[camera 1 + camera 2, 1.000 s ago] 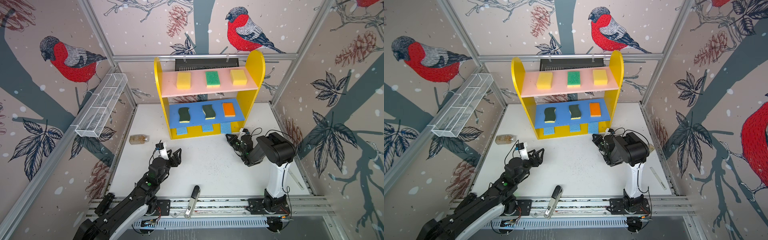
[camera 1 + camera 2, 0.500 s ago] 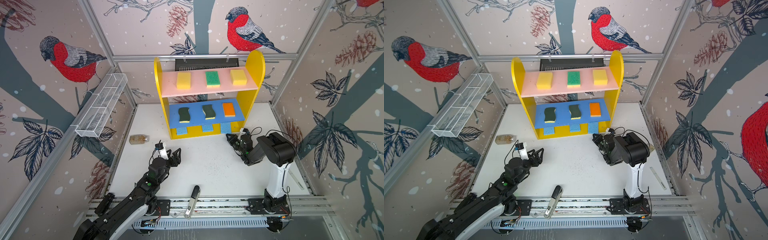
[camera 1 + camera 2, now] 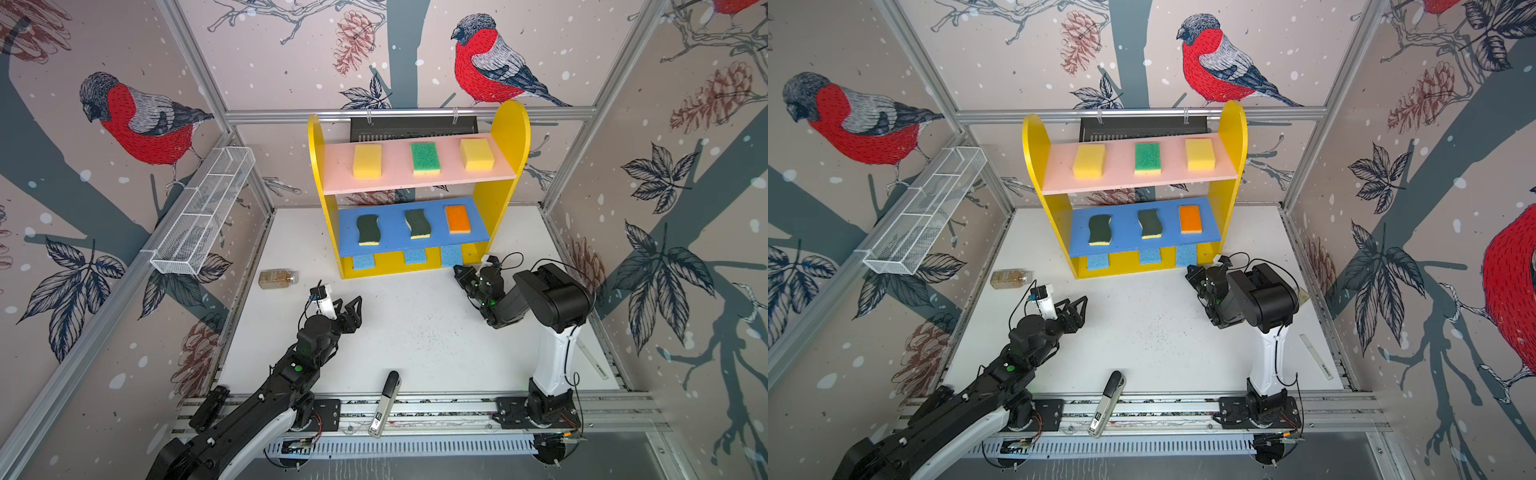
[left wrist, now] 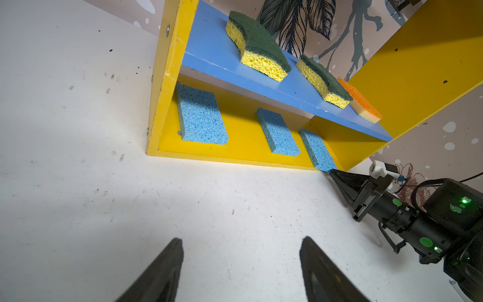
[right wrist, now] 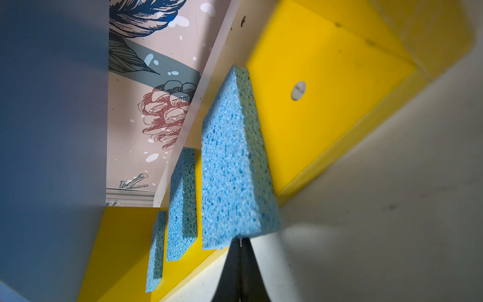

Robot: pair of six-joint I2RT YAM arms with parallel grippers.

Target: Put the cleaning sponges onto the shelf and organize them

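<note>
Right jaws pressed together at the front edge of the blue sponge [image 5: 235, 170] lying by the front right corner of the shelf [image 3: 509, 137] bottom, left jaws spread and empty: could skew it out of line with any sideways nudge.

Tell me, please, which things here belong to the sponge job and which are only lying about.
Job: shelf; two yellow sponges; green-topped sponge; two dark green wavy sponges; orange-topped sponge; three light blue sponges.
Lying about: brownish bottle; wire mesh basket; black-and-silver tool by the front rail; pale strip at the right edge.
</note>
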